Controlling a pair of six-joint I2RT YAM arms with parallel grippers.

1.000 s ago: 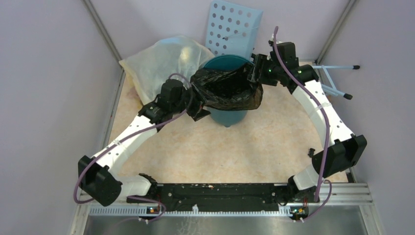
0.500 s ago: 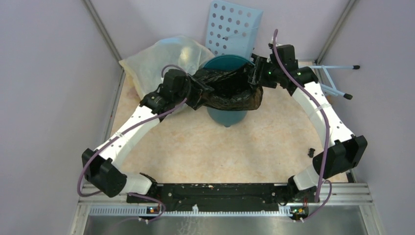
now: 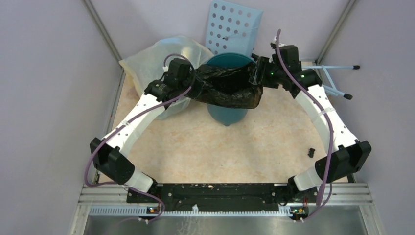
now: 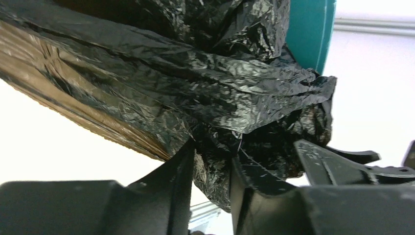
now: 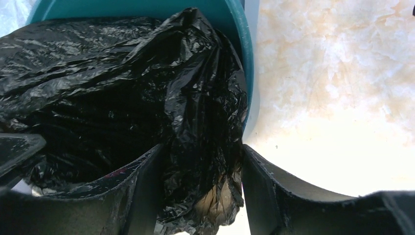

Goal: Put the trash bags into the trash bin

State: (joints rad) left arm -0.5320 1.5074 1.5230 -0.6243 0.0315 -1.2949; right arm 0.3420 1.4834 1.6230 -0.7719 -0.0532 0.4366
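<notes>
Top external view, from the left: a bulging translucent bag (image 3: pixel 161 61) lies at the back left of the surface (image 3: pixel 220 147), just beside the left arm's wrist. On the left wrist camera I see the left fingers (image 4: pixel 171 186) pinched nearly together on a crumpled fold of the trash bag (image 3: pixel 227 90). The bag is strung out between the two arms, long axis running left to right, across the near side of the trash bin (image 3: pixel 226 115). The bin stands upright, mouth up. Part of the bag dips inside its rim; the rest hangs over the near wall. On the right wrist camera the right fingers (image 5: pixel 142 191) sit wider apart, with a thick bunch of black plastic filling the gap. A pale blue perforated panel (image 3: pixel 235 27) leans behind the bin.
</notes>
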